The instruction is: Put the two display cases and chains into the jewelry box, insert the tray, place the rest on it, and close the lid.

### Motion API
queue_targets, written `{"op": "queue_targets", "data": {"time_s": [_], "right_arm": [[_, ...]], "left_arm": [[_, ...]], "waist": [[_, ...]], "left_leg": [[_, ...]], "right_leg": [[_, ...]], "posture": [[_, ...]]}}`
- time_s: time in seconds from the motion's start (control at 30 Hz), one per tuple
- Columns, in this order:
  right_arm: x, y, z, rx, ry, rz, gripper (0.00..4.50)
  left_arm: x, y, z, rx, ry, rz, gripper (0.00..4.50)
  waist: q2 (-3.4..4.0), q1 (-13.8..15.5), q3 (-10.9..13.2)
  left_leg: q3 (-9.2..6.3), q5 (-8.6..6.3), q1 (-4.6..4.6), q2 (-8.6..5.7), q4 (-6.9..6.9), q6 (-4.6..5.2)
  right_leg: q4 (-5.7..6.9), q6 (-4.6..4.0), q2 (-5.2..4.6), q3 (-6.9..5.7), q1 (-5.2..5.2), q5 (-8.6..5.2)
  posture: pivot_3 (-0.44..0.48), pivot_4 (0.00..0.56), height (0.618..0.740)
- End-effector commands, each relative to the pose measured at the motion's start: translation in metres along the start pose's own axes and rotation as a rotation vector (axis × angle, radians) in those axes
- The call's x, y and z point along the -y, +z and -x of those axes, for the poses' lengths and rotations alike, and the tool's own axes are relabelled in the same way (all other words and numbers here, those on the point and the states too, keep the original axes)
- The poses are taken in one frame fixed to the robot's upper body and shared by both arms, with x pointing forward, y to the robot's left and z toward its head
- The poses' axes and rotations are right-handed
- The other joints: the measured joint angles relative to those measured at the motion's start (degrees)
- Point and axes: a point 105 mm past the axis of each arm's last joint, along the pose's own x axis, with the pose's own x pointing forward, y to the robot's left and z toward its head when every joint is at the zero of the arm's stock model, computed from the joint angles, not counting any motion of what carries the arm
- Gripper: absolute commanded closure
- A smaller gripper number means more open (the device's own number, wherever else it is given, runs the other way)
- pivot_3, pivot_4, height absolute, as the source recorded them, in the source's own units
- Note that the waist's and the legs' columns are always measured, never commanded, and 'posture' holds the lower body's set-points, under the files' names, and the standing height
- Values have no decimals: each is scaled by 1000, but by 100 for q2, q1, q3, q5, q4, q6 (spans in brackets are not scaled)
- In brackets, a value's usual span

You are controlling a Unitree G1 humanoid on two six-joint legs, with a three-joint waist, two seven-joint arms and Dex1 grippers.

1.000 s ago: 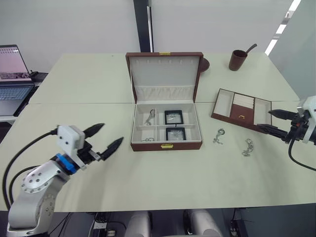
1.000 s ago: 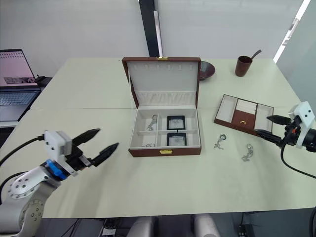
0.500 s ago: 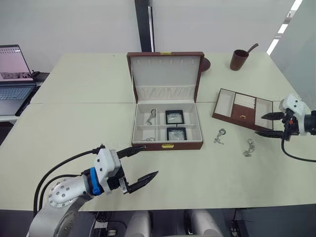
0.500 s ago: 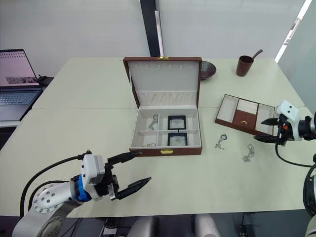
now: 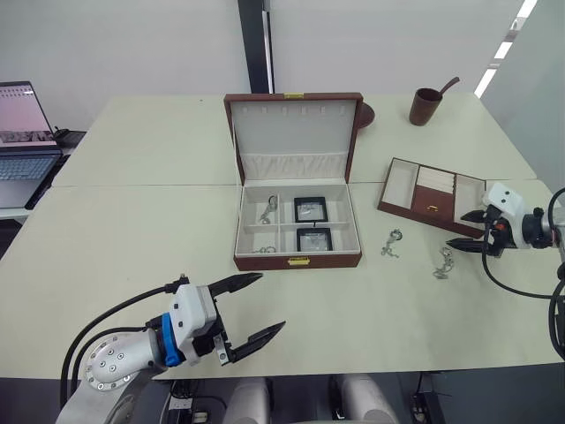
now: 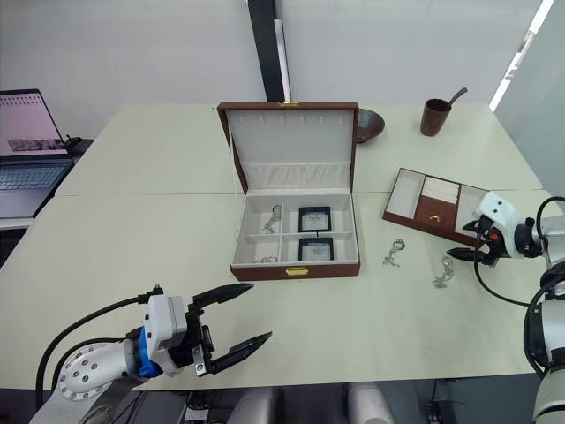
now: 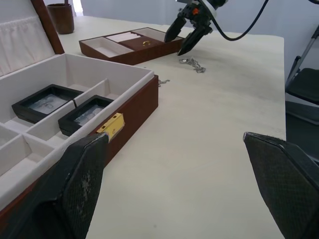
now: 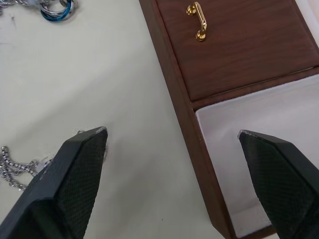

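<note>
Pale green-cream table (image 5: 132, 230) against a plain white wall, laptop (image 5: 22, 132) at the far left edge, brown cup (image 5: 425, 106) with a spoon at the back right, dark bowl (image 6: 370, 124) just behind the box.

Head views: jewelry box (image 5: 297, 260) sits mid-table, lid (image 5: 295, 137) standing upright and open, gold clasp at the front. Two display cases (image 5: 311, 208) lie in the box's right-hand compartments, one behind the other. A chain (image 5: 268, 210) shows in the back left compartment, another bit of chain in the front left one. Tray (image 5: 431, 199) rests on the table right of the box, well apart from it. Two more chains on the table in front of the tray: one (image 5: 391, 243) nearer the box, one (image 5: 444, 261) nearer the right gripper (image 5: 466, 230). Right gripper hangs at the tray's near edge, fingers spread wide, holding nothing. Left gripper (image 5: 252, 307) is low over the near left of the table, in front of the box, fingers wide apart, empty.

Left wrist view: both fingers (image 7: 79, 184) far apart at the frame edges, box front corner and clasp close by, both cases visible inside, tray and the right gripper beyond.

Right wrist view: fingers (image 8: 75, 164) wide, tray's brown centre panel with gold knob (image 8: 198, 22) and a cream compartment between them, tray wall running across; chain bits on the bare table beside it, one with a blue ring (image 8: 57, 10).
</note>
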Motion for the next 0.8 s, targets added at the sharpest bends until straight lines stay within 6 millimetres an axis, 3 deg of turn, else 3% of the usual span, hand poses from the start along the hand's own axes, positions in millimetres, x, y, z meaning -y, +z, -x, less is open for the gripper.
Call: {"op": "queue_targets", "data": {"time_s": [0.03,0.3,0.53,0.8], "right_arm": [[10,8,5,19,-64,22,430],[10,10,1,32,-76,20,2874],[12,12,2,46,-88,23,4478],[14,20,11,97,-83,15,4478]], "left_arm": [[2,4,-1,20,-26,-39,0],[1,0,-6,40,-56,-62,0],[3,-1,-8,53,-62,-61,0],[-4,-1,-9,59,-39,-69,0]], "waist": [[0,0,0],[2,-2,-1],[2,0,-1],[5,-1,0]], "left_leg": [[0,0,0,0,0,0],[1,0,1,0,0,0],[0,0,1,1,1,0],[0,0,0,0,0,0]], "right_leg": [[0,0,0,-1,0,0],[1,0,0,0,0,0],[1,0,1,-1,1,0],[2,0,0,-1,0,0]], "posture": [[0,150,740],[0,150,740],[0,150,740],[0,150,740]]}}
